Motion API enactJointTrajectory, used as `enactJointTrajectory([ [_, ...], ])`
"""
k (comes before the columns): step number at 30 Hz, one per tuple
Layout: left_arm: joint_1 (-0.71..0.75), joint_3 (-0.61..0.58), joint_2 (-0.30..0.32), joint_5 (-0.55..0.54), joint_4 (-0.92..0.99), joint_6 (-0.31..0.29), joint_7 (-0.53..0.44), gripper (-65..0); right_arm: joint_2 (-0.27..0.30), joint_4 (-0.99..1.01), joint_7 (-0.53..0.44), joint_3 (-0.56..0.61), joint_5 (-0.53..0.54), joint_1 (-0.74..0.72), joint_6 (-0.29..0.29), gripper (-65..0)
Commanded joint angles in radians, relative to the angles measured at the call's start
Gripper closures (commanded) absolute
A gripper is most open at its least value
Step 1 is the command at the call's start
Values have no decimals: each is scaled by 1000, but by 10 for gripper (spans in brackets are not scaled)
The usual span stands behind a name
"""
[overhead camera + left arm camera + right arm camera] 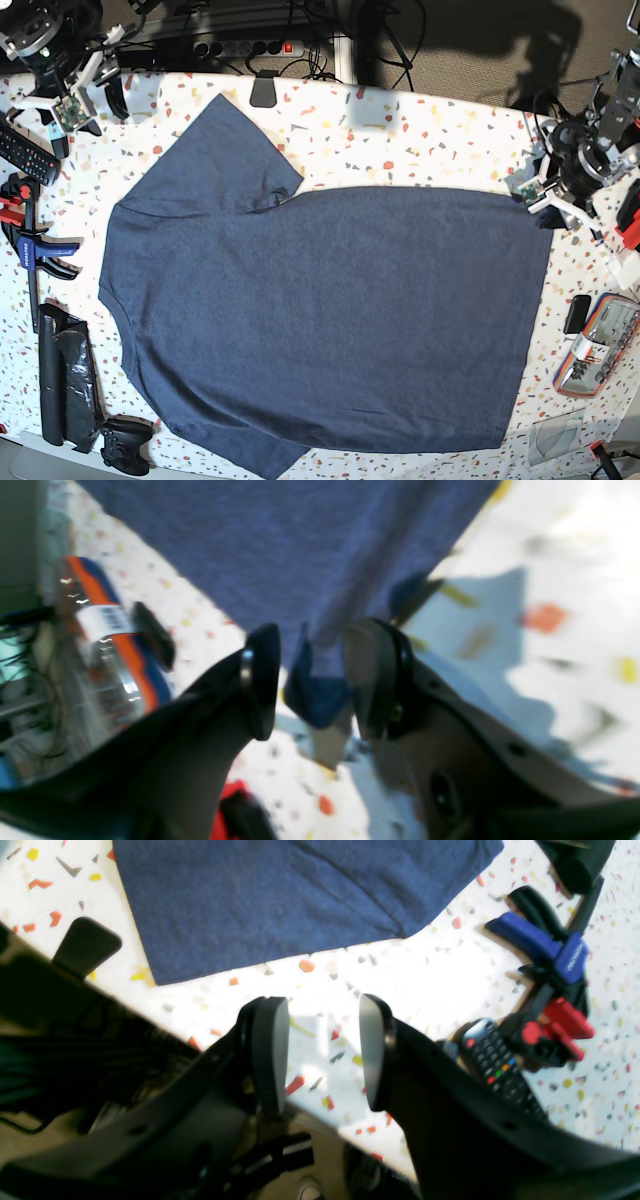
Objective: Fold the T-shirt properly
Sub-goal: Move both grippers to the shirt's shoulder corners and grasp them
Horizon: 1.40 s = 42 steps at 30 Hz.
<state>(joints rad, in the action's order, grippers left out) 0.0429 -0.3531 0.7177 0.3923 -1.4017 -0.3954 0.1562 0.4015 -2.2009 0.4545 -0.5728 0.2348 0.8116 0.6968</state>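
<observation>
your left gripper (312, 680) has a corner of the t-shirt (300, 555) between its parted jaws. whether they pinch it, you can't tell through the blur. a plastic-wrapped packet (107, 655) lies nearby on the speckled table (575, 555).

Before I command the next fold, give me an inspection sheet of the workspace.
Surface: white speckled terrazzo table, flat.
Job's things: dark slate-blue cotton T-shirt spread flat, plain side up.
Clutter: black remote control, blue-and-red bar clamp, black rolled bag, black game controller.
Grippers: left gripper open, the shirt's hem corner between its jaws; right gripper open over bare table.
Cables: black power strip and leads behind the table.
Surroundings: grey floor.
</observation>
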Motion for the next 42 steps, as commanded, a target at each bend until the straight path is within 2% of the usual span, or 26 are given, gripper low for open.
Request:
enactJointTrajectory([
  [1, -22, -9, 14, 8, 10, 4, 6, -245, 11, -15, -19, -8, 5, -4, 1, -238],
  [5, -62, -55, 14, 12, 69, 3, 16, -244, 12, -15, -18, -8, 5, -28, 1, -238],
  [6, -66, -60, 14, 26, 81, 2, 15, -227, 11, -15, -18, -8, 5, -31, 1, -238],
  [8, -65, -63, 14, 74, 92, -21, 14, -164, 14, -15, -18, -8, 5, -31, 1, -238],
  [10, -65, -63, 14, 90, 94, -61, 15, -79, 15, -15, -19, -8, 5, -31, 1, -238],
  [12, -65, -63, 14, 90, 94, -77, 15, 0, 15, -15, -19, -8, 5, -31, 1, -238],
  [15, -65, -63, 14, 90, 93, -76, 15, 0, 22, -15, -19, -5, 5, -30, 1, -238],
  [19, -65, -63, 14, 86, 93, -72, 16, 0, 89, -7, -17, 56, -13, -31, 1, -238],
  [22, -64, -63, 14, 54, 93, -58, 28, 0, 138, 23, -42, 154, -153, -42, 1, -238],
  [25, -65, -63, 14, -21, 93, 4, 56, 0, 173, 77, -92, 247, -314, -93, 1, -238],
  [27, -65, -63, 14, -50, 93, 10, 69, 0, 196, 119, -98, 296, -357, -138, 1, -238],
  [32, -65, -63, 14, -61, 93, 10, 126, 0, 262, 255, -98, 414, -415, -253, 1, -238],
  [42, -65, -63, 11, -71, 93, 10, 143, 0, 280, 447, -98, 616, -415, -464, 1, -238],
])
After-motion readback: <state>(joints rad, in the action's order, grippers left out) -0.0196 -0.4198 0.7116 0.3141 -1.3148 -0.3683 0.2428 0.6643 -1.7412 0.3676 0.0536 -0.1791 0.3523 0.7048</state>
